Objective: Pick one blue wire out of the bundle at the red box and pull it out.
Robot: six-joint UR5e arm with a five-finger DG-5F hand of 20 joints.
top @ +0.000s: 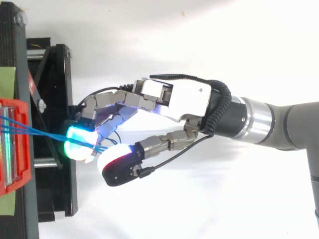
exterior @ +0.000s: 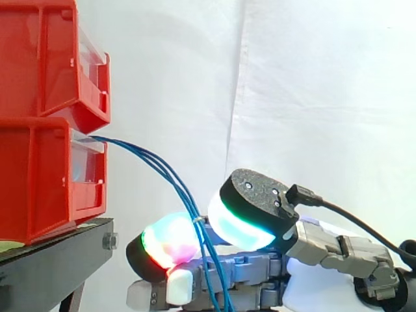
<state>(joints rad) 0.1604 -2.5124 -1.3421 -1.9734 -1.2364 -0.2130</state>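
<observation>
Bins (exterior: 52, 175), red and stacked, sit on a black stand (exterior: 58, 250) before a white curtain (exterior: 325, 78) in the side view. From the lower one, blue wires (exterior: 162, 169) droop down between the curled fingers of the hand (exterior: 260, 266), seemingly pinched there. From above, the wires stretch across the stand to the glowing pads (top: 77, 137), fingers narrowed around them over a pale surface (top: 199, 199).

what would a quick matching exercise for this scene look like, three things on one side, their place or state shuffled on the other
Things:
1 blue wires
2 hand
3 black stand

Place or state:
a beneath the lower red bin
b curled round the wires, pads glowing
c sagging out of that bin's front

Pairs: 1-c, 2-b, 3-a
</observation>
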